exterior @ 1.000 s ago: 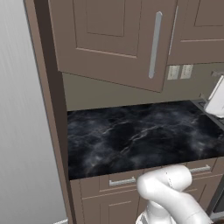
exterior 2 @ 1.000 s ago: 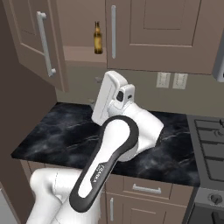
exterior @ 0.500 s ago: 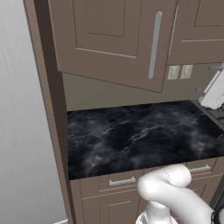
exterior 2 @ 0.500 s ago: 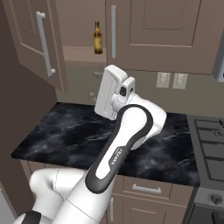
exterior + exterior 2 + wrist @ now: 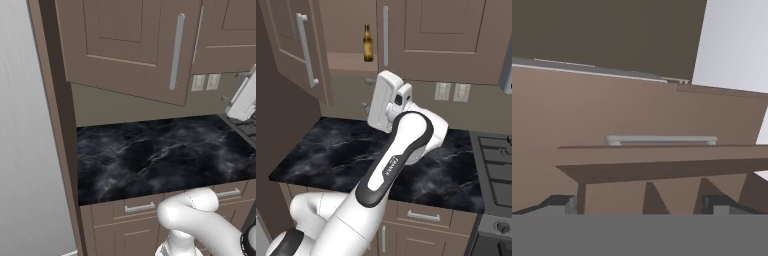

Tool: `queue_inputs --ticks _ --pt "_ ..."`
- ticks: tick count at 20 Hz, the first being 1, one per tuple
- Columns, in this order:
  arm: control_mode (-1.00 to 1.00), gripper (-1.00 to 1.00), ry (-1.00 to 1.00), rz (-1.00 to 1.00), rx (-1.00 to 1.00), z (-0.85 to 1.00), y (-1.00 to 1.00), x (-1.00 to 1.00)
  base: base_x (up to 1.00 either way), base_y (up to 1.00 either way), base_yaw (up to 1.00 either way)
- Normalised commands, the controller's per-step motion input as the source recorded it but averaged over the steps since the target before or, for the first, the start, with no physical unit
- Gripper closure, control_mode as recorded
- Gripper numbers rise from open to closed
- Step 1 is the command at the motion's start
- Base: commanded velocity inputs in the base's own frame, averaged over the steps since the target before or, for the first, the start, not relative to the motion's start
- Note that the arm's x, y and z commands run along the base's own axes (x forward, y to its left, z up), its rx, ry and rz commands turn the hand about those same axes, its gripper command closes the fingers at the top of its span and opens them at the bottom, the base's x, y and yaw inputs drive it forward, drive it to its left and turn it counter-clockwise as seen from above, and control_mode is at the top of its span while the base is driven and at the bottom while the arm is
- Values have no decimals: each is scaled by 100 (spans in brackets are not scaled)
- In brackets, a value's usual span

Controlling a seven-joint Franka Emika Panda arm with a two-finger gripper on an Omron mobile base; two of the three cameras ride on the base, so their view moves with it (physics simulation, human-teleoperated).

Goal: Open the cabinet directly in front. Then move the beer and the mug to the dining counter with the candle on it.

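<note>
Beer (image 5: 368, 43) stood upright on the shelf of the open cabinet (image 5: 346, 35), whose left door (image 5: 293, 47) was swung out with its long silver handle (image 5: 307, 50) facing the room. Below it, the arm's hand (image 5: 387, 102) was raised over the black marble counter (image 5: 331, 155). The jaws (image 5: 639, 202) were spread wide and held nothing, facing a brown door.

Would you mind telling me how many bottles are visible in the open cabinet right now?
1: the beer stands upright on the open cabinet shelf, near the edge of the closed door beside it. Further bottles could be hidden behind the doors.
</note>
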Motion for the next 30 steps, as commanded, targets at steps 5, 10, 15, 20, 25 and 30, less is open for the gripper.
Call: queue_inputs --ticks 5,10,15,20,25,30 --pt "-100 -100 0 -7 0 0 19 9 0 0 0" --pt "-100 -100 -1 -4 0 8 19 0 0 0 0" --pt "-100 -100 -2 -1 0 4 14 6 0 0 0" --pt "-100 -100 -5 0 0 0 16 17 0 0 0" --pt "-100 -100 -4 0 0 0 16 34 0 0 0" --pt "-100 -100 -5 2 0 0 16 34 0 0 0"
